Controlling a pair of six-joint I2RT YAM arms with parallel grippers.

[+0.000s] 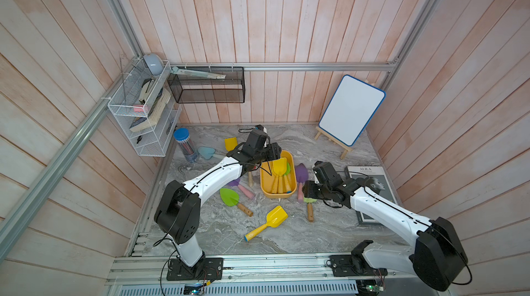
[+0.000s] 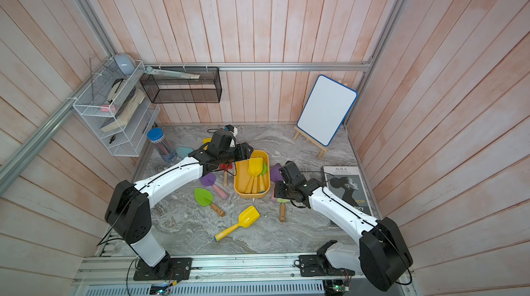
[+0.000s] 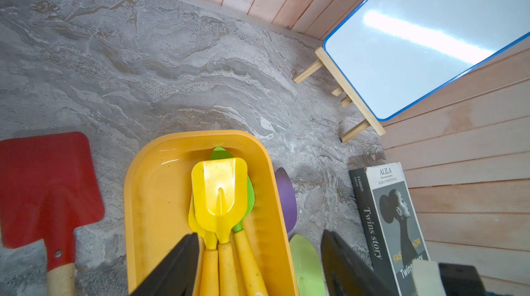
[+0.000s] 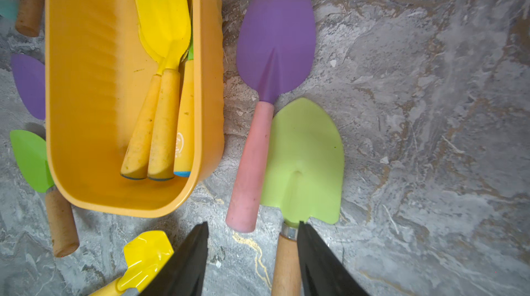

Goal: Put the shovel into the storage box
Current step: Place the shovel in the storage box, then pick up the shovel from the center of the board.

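Finishing a drop-off, seemingly: left fingers (image 3: 183,257) spread wide, pinching nothing, over the shallow yellow-orange plastic storage box (image 3: 149,194), the yellow square-bladed plastic shovel (image 3: 219,188) lying inside with its handle between them. Lift straight up before swinging away, so as not to hook the rim. Right fingers (image 4: 314,254) spread too, astride the wooden handle of the pale green metal shovel (image 4: 304,160) on the grey marbled table (image 4: 430,108), one finger just beside it; centre before closing, clear of the pink-handled purple pointed shovel (image 4: 276,36) just beyond. Readable on the grey book (image 3: 384,223) beyond the left fingers: "ALILA", "Twins story", "FASHION SHOW"; round mark (image 4: 179,139) on a boxed handle too small to read
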